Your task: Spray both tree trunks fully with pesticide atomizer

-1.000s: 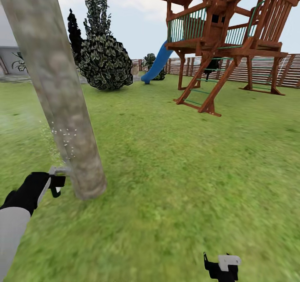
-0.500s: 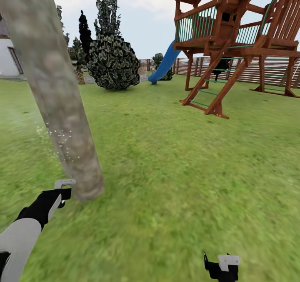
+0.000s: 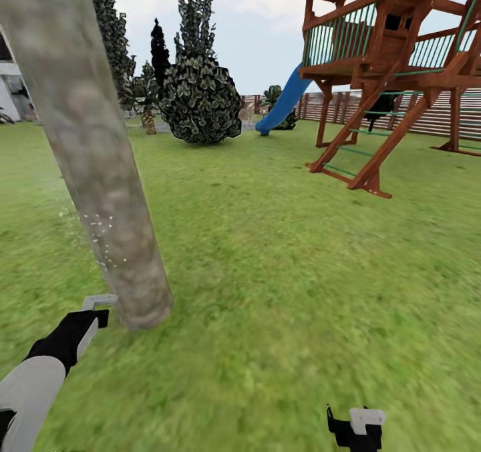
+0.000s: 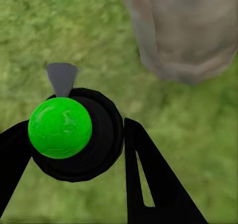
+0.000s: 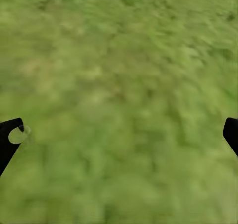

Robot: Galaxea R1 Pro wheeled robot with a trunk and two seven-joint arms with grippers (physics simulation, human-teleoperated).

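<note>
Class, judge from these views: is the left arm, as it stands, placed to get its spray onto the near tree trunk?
Probably yes. The left gripper holds the atomizer close beside the base of the tree trunk, with only grass between. White droplets speckle the bark above it.

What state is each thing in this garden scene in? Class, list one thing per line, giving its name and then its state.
Left gripper: shut on the atomizer, beside the trunk's base.
Atomizer: held, grey nozzle aimed towards the trunk.
Tree trunk: leaning, white spray specks on its lower part.
Right gripper: open, holding nothing, above the grass.
Grass: bare around the trunk.
Play tower: standing on the lawn, blue slide attached.
</note>
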